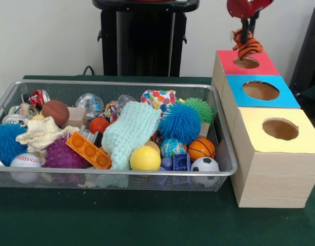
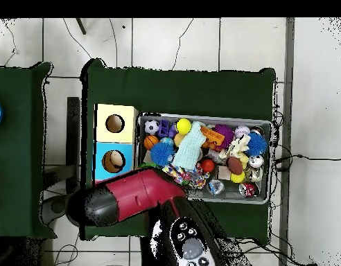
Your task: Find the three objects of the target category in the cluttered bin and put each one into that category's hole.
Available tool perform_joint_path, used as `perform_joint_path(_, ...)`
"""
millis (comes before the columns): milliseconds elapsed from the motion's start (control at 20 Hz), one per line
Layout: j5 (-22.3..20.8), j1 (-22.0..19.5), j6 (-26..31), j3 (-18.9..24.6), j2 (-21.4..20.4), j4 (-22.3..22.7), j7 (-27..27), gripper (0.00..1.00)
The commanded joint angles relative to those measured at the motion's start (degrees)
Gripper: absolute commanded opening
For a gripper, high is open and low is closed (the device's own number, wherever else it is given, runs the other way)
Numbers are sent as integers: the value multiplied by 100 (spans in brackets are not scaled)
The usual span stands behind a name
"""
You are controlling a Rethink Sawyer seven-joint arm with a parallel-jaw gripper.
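Note:
In the front view my gripper [image 1: 249, 32] hangs at the top right, shut on an orange plush toy with black stripes [image 1: 247, 45]. The toy hangs just above the round hole [image 1: 246, 62] in the red top of the pale wooden box [image 1: 260, 66], its lower end close to the hole's rim. The wire mesh bin [image 1: 116, 83] stands to the left, full of clutter. In the overhead view the red arm [image 2: 132, 197] covers the gripper, the toy and the red-topped box; the bin [image 2: 263, 197] lies to its right. I cannot pick out any other plush toys.
The blue-topped box [image 1: 280, 97] and yellow-topped box [image 1: 260, 128] stand in a row in front of the red one. The bin holds a mint cloth [image 1: 129, 130], a blue spiky ball [image 1: 179, 122], a green fuzzy ball [image 1: 201, 108], a yellow ball [image 1: 145, 158], an orange block [image 1: 88, 150] and a cream cloth [image 1: 42, 134].

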Motion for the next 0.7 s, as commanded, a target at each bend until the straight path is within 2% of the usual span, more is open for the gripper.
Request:
perform_joint_path(50,-122,324,-590,-974,778,-486,1904,0)
perform_joint_path(200,-314,483,-504,-1239,909,-625,1916,0)
perform_joint_path(350,-260,608,-581,-1440,980,-639,2047,0)
perform_joint_path(450,-152,687,-585,-1551,1010,-611,2170,0)
perform_joint_path(700,196,738,-346,-1486,1000,-421,2097,0)
